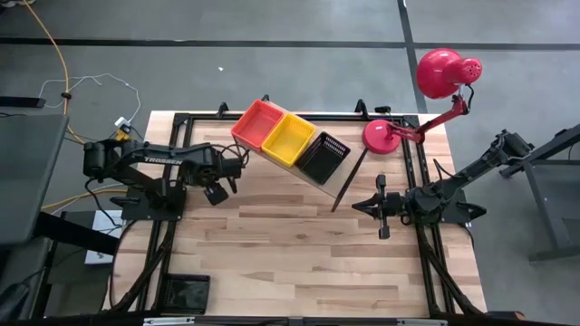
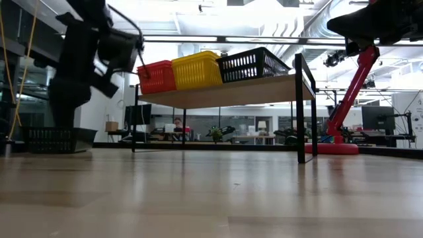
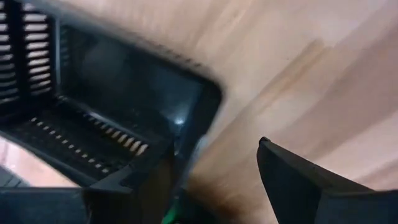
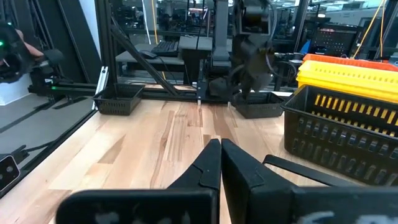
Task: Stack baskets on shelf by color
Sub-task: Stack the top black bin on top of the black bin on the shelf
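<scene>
An orange-red basket (image 1: 256, 124), a yellow basket (image 1: 289, 138) and a black basket (image 1: 323, 156) stand side by side on the shelf (image 2: 225, 92) at the table's far middle. My left gripper (image 1: 217, 186) is open at the table's left, above the corner of another black basket (image 3: 112, 93) that rests on the tabletop. One finger is over the basket's inside, the other over bare wood. This basket also shows in the right wrist view (image 4: 261, 106). My right gripper (image 1: 382, 206) is shut and empty at the table's right.
A further black basket (image 1: 186, 292) sits at the table's near left corner. A red desk lamp (image 1: 426, 100) stands at the far right beside the shelf. Bare tabletop (image 1: 299, 244) lies between the two arms and toward the near edge.
</scene>
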